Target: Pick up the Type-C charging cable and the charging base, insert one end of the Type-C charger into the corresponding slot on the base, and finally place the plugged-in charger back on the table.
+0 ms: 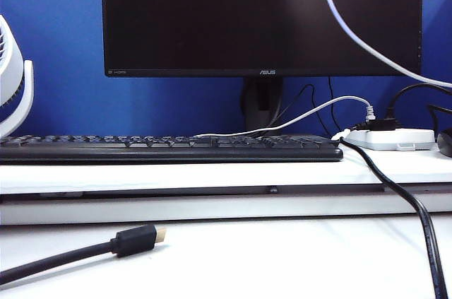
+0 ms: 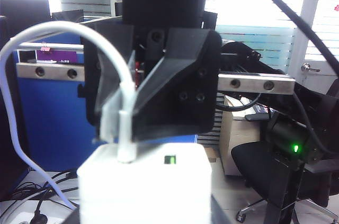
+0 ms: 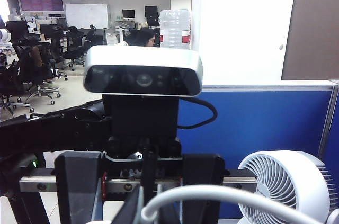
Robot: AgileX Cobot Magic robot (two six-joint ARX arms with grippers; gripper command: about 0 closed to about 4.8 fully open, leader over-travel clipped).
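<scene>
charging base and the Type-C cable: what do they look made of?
Charging base, in front of the left gripper: looks like hard white plastic, smooth, flat faces, soft sheen. Type-C charging cable, plugged into it: likely a rubbery white plastic jacket, bending in a smooth loop. Right gripper: fingertips pinching the cable.

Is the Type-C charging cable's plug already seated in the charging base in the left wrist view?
Yes: the Type-C charging cable runs straight down into the top face of the charging base.

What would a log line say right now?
left gripper: holds charging base, aloft | right gripper: opposite, pinches Type-C charging cable | plug: in base
</scene>
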